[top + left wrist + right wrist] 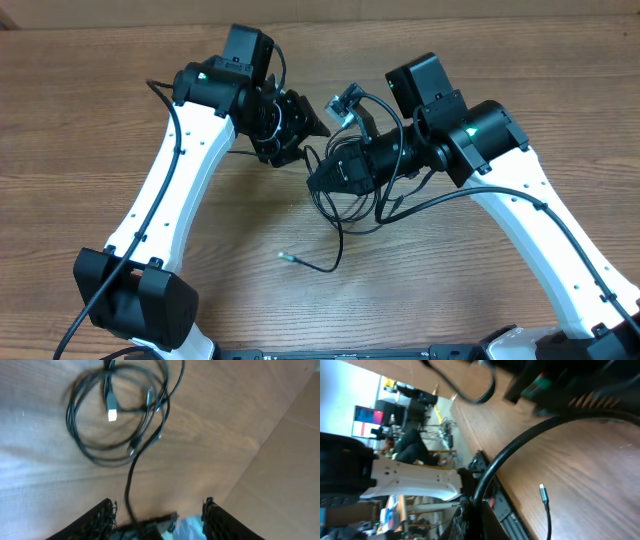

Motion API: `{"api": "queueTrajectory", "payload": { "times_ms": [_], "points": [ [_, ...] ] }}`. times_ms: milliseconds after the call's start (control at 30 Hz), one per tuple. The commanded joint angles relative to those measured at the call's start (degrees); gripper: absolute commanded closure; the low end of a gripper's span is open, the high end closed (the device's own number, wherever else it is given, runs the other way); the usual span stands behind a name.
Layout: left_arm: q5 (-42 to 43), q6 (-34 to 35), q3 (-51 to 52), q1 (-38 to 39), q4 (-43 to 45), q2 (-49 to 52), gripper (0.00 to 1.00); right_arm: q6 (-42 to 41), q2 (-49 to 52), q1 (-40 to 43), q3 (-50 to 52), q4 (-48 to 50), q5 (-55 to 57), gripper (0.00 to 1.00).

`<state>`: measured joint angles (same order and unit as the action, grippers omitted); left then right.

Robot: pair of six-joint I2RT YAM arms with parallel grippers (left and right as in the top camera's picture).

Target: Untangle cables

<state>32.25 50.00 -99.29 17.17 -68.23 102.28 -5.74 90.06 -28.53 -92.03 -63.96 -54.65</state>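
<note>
**A:** Where is the snarl sitting?

**B:** The thin black flexible cables with small plugs (338, 245) lie bunched on the brown wooden table (470, 290), near its middle, under and just beside the two claws. One loose end (285, 257) trails toward the front, apart from the bunch.

**A:** And the claws?

**B:** The black two-finger left gripper (157, 510) has its fingers apart. In its wrist view a single strand runs down from the coiled loops (100, 457) and passes between them, not visibly pinched. The black right gripper (320, 180) is pressed together at the edge of the bunch. Whether it nips a cord, I cannot tell.

**A:** So what makes this step go well?

**B:** I judge the step to be taking hold of one strand. Close on that strand alone, not on the loops. Then draw it low and slowly away from the other claw, so the coils slacken rather than cinch. The silver-tipped plug (112, 414) lying inside the loops will probably snag if it is dragged through them.

**A:** Anything in the way?

**B:** The thick black arm cable (450, 198) on the right arm sweeps over the same patch and could catch the cords. The two wrists are also near each other, which leaves little room to pull apart.
</note>
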Motion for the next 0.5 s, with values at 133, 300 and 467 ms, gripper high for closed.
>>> {"api": "queueTrajectory", "payload": {
  "times_ms": [133, 300, 467],
  "points": [
    [5.7, 0.2, 0.6, 0.2, -3.0, 0.5, 0.4, 2.0, -0.2, -0.1, -1.8, 2.8, 2.3, 0.96],
    [7.4, -0.3, 0.6, 0.2, -3.8, 0.5, 0.42, 2.0, -0.2, -0.1, -1.8, 3.0, 4.3, 0.96],
    [8.3, -0.2, 0.6, 0.2, -3.1, 0.5, 0.57, 1.7, -0.2, -0.1, -1.8, 2.8, 4.2, 0.96]
  ]
}}
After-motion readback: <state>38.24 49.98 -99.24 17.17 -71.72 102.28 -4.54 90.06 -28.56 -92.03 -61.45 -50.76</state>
